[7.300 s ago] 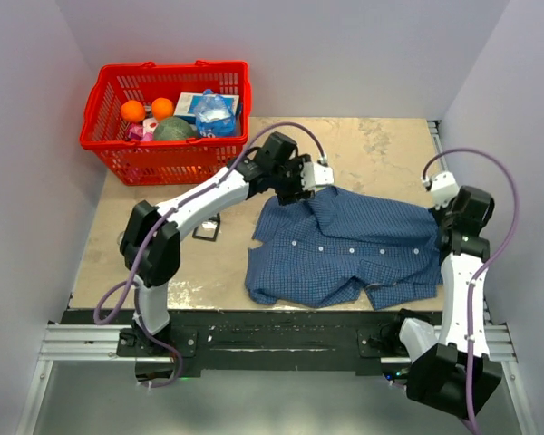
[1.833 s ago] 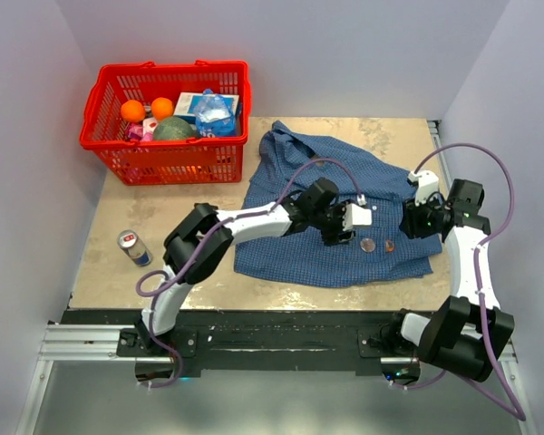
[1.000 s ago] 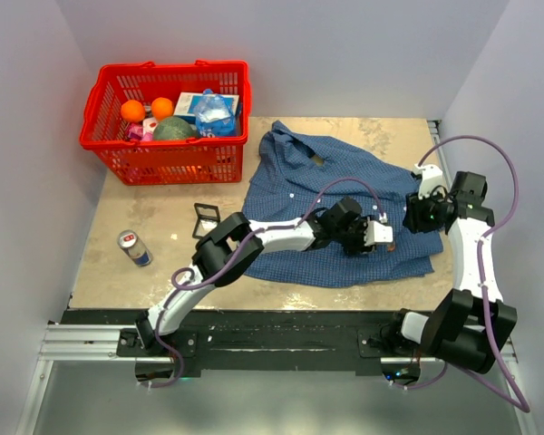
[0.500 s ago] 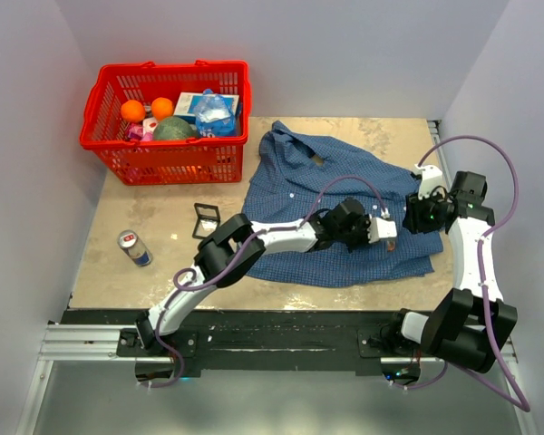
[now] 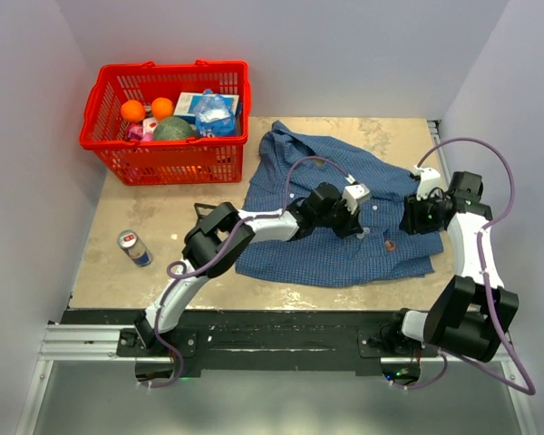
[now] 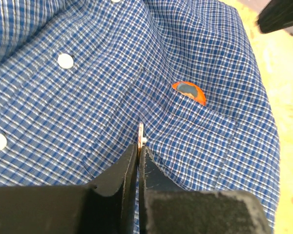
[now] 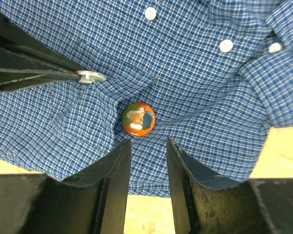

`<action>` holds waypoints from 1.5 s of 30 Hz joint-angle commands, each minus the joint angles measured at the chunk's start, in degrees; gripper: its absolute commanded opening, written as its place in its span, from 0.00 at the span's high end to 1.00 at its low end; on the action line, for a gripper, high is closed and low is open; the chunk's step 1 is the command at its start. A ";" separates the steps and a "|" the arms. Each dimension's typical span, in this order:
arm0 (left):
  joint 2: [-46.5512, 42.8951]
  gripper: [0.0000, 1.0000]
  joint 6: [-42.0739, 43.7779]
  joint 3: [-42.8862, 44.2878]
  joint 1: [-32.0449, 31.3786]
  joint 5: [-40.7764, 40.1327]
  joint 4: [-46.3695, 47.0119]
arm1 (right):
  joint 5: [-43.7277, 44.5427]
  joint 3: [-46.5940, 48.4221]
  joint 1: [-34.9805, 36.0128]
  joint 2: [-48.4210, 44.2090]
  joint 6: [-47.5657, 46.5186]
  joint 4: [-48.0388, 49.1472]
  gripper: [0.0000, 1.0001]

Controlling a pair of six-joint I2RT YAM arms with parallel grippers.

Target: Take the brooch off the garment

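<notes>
Pinching a thin silvery round disc (image 6: 140,134) edge-on in the tightly closed left gripper (image 6: 138,148), over the blue fine-checked cotton shirt (image 7: 195,83). Holding the right gripper (image 7: 149,142) spread above that shirt, with the round orange-rimmed brooch (image 7: 138,118) flat on the shirt just beyond its fingertips, untouched, near the disc.

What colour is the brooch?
The brooch is orange-red with a teal and pale centre, clearest in the right wrist view.
</notes>
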 commanded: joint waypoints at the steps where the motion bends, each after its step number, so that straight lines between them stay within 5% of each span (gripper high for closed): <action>1: -2.75 1.00 -8.04 -3.92 0.08 2.90 1.64 | -2.47 2.17 0.16 2.19 1.99 0.35 0.61; 19: -6.08 1.00 -13.85 -4.98 4.12 9.49 4.01 | -0.36 4.72 12.47 10.81 0.58 0.25 0.51; 31: -6.88 1.00 -15.25 -6.48 4.91 19.24 9.98 | -9.15 0.24 14.84 11.59 -5.30 7.12 0.45; 35: -7.14 1.00 -14.20 -6.39 4.83 20.12 9.81 | -12.75 2.25 15.28 14.93 -11.09 3.25 0.53; 45: -7.40 1.00 -10.69 -5.69 4.83 20.30 8.14 | -16.27 4.54 15.28 19.33 -16.29 -2.99 0.89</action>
